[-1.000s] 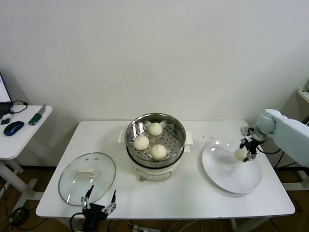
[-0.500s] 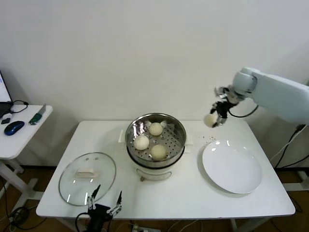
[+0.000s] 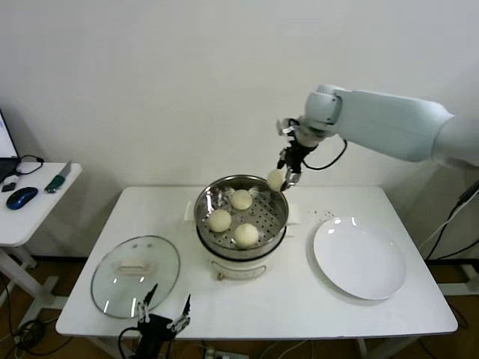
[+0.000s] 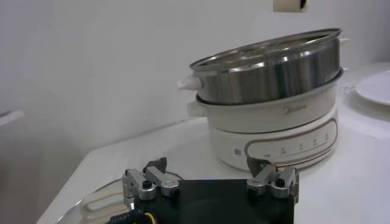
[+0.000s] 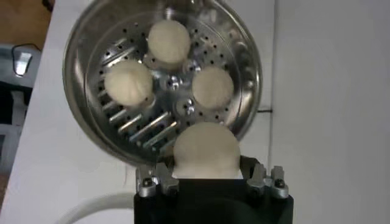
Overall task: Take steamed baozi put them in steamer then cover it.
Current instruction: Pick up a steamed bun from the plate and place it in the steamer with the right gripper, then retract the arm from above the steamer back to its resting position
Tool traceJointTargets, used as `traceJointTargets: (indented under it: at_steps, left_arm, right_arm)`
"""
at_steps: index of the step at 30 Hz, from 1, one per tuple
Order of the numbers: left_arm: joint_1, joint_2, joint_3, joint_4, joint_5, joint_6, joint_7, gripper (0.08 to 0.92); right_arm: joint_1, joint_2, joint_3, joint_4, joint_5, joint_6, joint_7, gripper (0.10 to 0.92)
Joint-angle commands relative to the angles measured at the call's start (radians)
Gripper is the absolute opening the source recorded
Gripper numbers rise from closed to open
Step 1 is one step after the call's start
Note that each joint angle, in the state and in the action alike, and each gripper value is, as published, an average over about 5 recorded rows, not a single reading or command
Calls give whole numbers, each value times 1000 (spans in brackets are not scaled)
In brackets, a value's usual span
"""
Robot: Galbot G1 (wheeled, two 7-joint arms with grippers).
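Note:
My right gripper (image 3: pixel 285 176) hangs over the steamer's (image 3: pixel 199 213) back right rim, shut on a cream-white baozi (image 3: pixel 276 179). In the right wrist view that baozi (image 5: pixel 206 151) fills the gap between the fingers, just above the rim of the perforated basket (image 5: pixel 85 55). Three baozi (image 3: pixel 241 200) (image 3: pixel 219 221) (image 3: pixel 245 235) lie in the basket. The glass cover (image 3: pixel 112 288) with its white handle lies flat at the front left of the table. My left gripper (image 3: pixel 165 307) stands open and empty at the front edge, just in front of the cover's right half.
An empty white plate (image 3: pixel 360 258) sits to the right of the steamer. The steamer's white pot base (image 4: pixel 274 137) faces the left wrist camera. A side table (image 3: pixel 30 213) with a mouse and small items stands at far left.
My right arm has lifted the baozi off the plate and carried it left and up, from the table's right edge to over the steamer. The left gripper has barely shifted.

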Motion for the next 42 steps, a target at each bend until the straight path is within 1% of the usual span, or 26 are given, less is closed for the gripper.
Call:
traceJointTargets:
  at_steps: [1,10,24,27,32,37,42]
  left_arm:
    - [9,7,-8,-6,-28,0,-1,823]
    - [13,23,-23,0,-44,-3,-3,823]
    - [9,28,-25,14,-53,-6,-4,823]
    - [7,28,-25,12,-52,-4,-4,823]
    - [6,28,-27,11,-49,-3,-5,823]
    - [10,29,-29,7,-47,-4,-6,823]
    - [8,31,-32,2,-47,-3,-6,823]
  right_arm:
    - [-53,137,-61,-27,36,-14,15,696]
    - [-149,156,-61,-85,-43,-7,10,696]
    - [-184,136,-55,-95,-103,-3,13,703]
    - [-186,134,-40,-97,-101,-7,14,725]
    - [-168,129,-19,-95,-79,-9,7,811]
    - [-124,104,-8,-76,-61,-6,-12,822]
    - [-70,46,23,-32,-30,1,-21,823]
